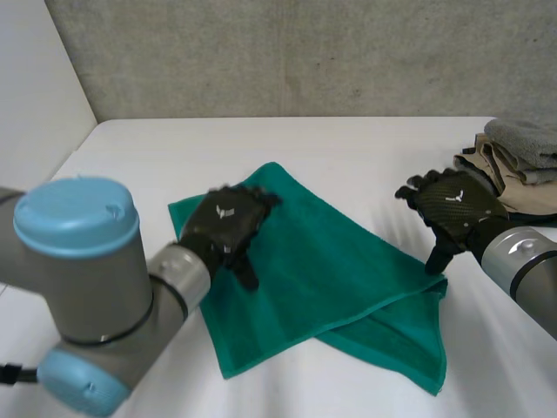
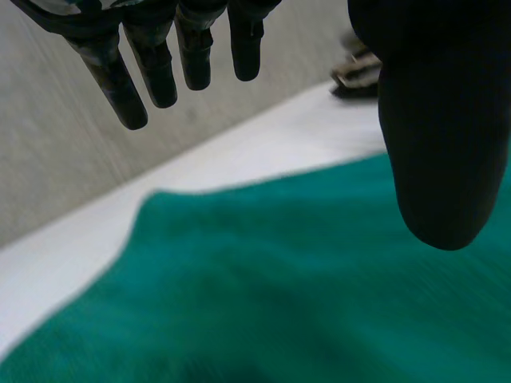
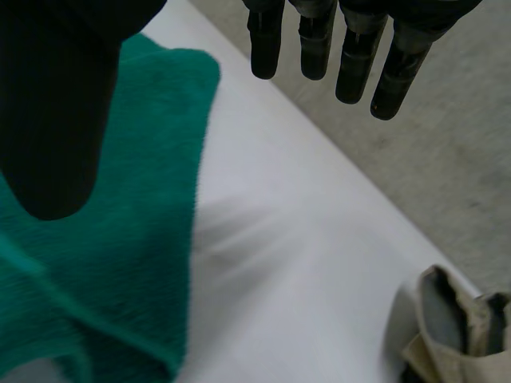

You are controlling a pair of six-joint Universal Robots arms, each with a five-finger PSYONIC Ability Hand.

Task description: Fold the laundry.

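A green towel [image 1: 322,270] lies on the white table [image 1: 365,165], folded over itself with a lower layer sticking out at its near right. My left hand [image 1: 228,225] hovers over the towel's left part, open, holding nothing. In the left wrist view its fingers [image 2: 148,68] are straight above the green towel [image 2: 271,287], with the thumb [image 2: 443,136] apart from them. My right hand [image 1: 451,207] is open at the towel's right corner, thumb pointing down beside the edge. In the right wrist view its thumb [image 3: 60,120] hangs over the towel [image 3: 120,239] and its fingers [image 3: 351,48] over bare table.
A pile of folded laundry, beige with a grey piece on top [image 1: 518,165], sits at the table's far right, just behind my right hand; it also appears as the pile [image 3: 455,335] in the right wrist view. A grey wall [image 1: 305,52] backs the table.
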